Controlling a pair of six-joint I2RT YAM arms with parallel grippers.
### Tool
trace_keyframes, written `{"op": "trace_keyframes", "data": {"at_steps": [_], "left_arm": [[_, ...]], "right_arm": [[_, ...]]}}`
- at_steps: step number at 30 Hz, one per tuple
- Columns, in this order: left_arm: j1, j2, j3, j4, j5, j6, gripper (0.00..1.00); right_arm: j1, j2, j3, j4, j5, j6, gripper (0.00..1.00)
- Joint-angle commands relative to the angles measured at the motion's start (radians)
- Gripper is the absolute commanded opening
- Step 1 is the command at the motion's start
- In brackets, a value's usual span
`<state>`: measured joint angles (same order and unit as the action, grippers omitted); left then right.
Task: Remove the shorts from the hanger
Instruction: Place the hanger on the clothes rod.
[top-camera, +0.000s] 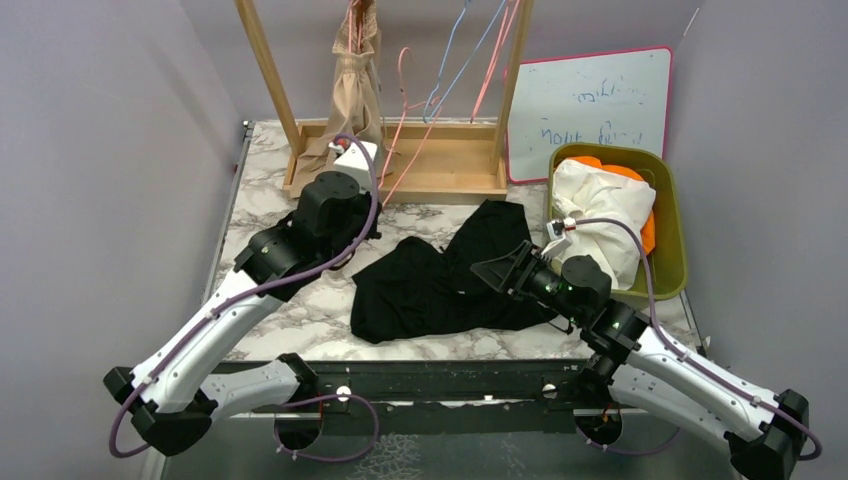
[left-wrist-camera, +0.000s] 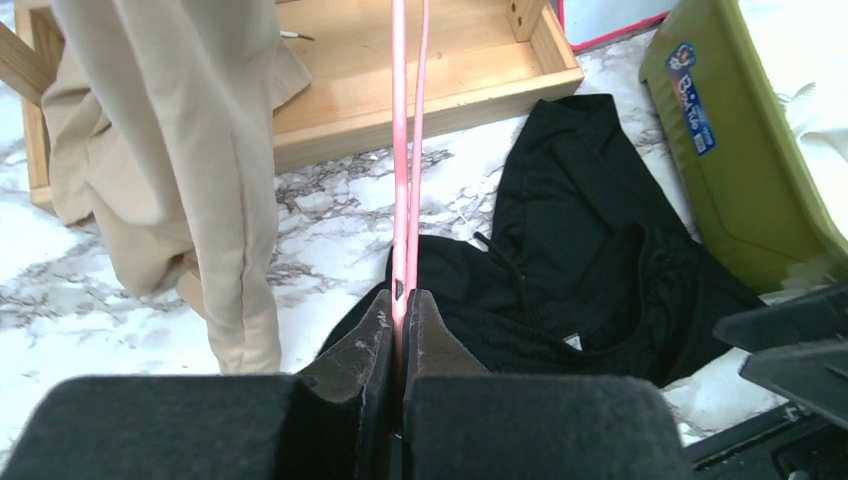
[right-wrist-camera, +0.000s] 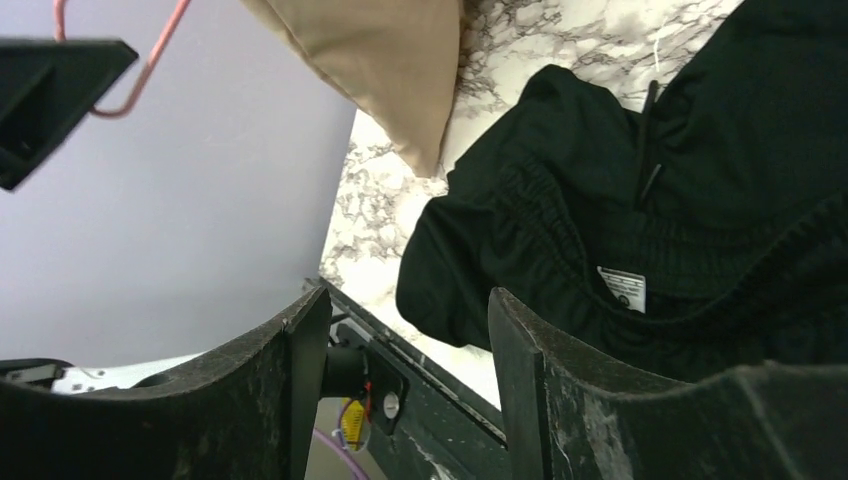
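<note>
Olive plastic bin (top-camera: 672, 215) is holding crumpled cream-white fabric shorts (top-camera: 600, 215) and orange shorts (top-camera: 615, 168); left fingers (left-wrist-camera: 365, 345) are clamping a pink wire hanger (left-wrist-camera: 400, 150), right fingers (right-wrist-camera: 300, 380) gaping over soft black shorts (top-camera: 430, 285).

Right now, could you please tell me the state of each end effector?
The left end effector is closed on the pink hanger.
The right end effector is open, holding nothing, close to the black shorts.

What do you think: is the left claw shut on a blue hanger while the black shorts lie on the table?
Not blue: the left wrist view shows the left claw shut on a pink hanger. The black shorts do lie on the table.
</note>
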<state>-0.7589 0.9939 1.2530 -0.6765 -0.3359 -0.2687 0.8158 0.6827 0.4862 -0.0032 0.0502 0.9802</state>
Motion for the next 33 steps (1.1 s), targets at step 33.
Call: {"op": "trace_keyframes", "data": {"at_steps": [33], "left_arm": [[0.216, 0.507, 0.750, -0.052, 0.259, 0.236, 0.00]], "right_arm": [[-0.001, -0.191, -0.100, -0.176, 0.090, -0.115, 0.63]]}}
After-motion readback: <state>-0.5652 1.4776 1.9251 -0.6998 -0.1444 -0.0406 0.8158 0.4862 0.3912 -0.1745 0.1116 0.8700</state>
